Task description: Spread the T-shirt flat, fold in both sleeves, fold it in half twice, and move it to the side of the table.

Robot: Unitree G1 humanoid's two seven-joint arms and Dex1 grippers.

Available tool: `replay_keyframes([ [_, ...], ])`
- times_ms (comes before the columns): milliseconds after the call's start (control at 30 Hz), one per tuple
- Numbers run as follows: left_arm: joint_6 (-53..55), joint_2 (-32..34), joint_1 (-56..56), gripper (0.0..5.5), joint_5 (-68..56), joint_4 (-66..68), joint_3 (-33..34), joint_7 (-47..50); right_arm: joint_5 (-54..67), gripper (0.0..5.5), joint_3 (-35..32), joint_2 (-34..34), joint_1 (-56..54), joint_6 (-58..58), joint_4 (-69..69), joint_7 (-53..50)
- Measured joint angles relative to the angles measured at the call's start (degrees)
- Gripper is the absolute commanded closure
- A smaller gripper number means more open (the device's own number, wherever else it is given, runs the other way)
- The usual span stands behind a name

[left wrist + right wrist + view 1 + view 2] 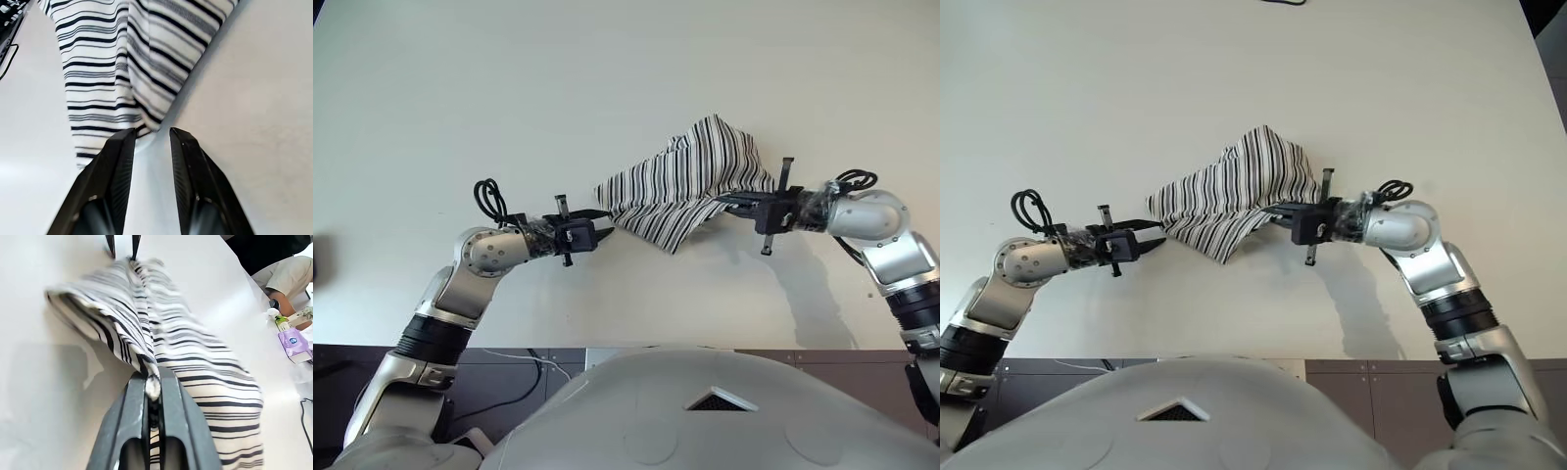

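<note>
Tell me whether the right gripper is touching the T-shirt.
Touching. The right wrist view shows the right gripper with its two fingers closed on a fold of the striped T-shirt, cloth pinched between them.

The left arm (pixel 475 269) and the right arm (pixel 891 245) have smooth silver-grey shells with round joints; each arm has a black ribbed ring (pixel 429 340) farther up, past the elbow; the round cap on the left elbow (pixel 489 253) has small dark dots like screw holes; a thin black cable (pixel 491 201) makes loops by the left wrist; another black cable loop (pixel 857 179) sits by the right wrist; both wrists are wrapped in shiny see-through tape (pixel 533 235); the left gripper (pixel 152 131) and the right gripper (pixel 152 374) are black; each has two long flat fingers that get thin at the tips; small black pins (pixel 562 204) stick out of each gripper block.
</note>
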Motion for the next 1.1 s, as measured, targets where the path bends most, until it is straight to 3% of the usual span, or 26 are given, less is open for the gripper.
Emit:
replay_keyframes([
  [133,-3.1,-1.7,-1.9,4.23,1.4,7.4,0.9,7.3,18.6,5.36,-6.0,2.6,-8.7,20.0,-7.5,1.8],
  [233,-4.3,-3.2,-3.8,4.23,2.4,10.4,1.4,10.2,26.4,5.36,-10.2,8.0,-20.3,33.5,-4.4,-2.6],
  [333,-4.4,-4.2,-5.3,4.23,2.3,11.8,1.5,10.8,23.3,5.36,-11.2,13.0,-33.3,41.6,11.9,-9.9],
  [467,-4.4,-4.8,-6.4,4.23,2.4,11.7,0.8,10.7,10.1,5.36,-8.4,14.3,-38.1,40.7,33.1,-17.5],
  [600,-4.2,-5.3,-6.0,4.23,2.9,11.1,0.4,10.7,-1.2,5.36,-5.0,10.1,-35.0,34.1,42.5,-16.8],
  [767,-3.4,-5.9,-4.8,4.23,2.8,9.4,0.4,10.9,-4.0,5.36,-3.1,2.5,-24.1,30.3,30.4,-3.0],
  [1000,-2.2,-6.3,-3.6,4.23,2.8,8.1,0.7,11.3,21.0,5.36,-19.3,-1.0,-11.2,44.2,3.7,11.9],
  [1100,-2.0,-6.4,-3.4,4.23,2.9,7.9,0.7,11.3,26.5,5.36,-23.2,-5.2,-4.9,46.8,-3.7,18.6],
])
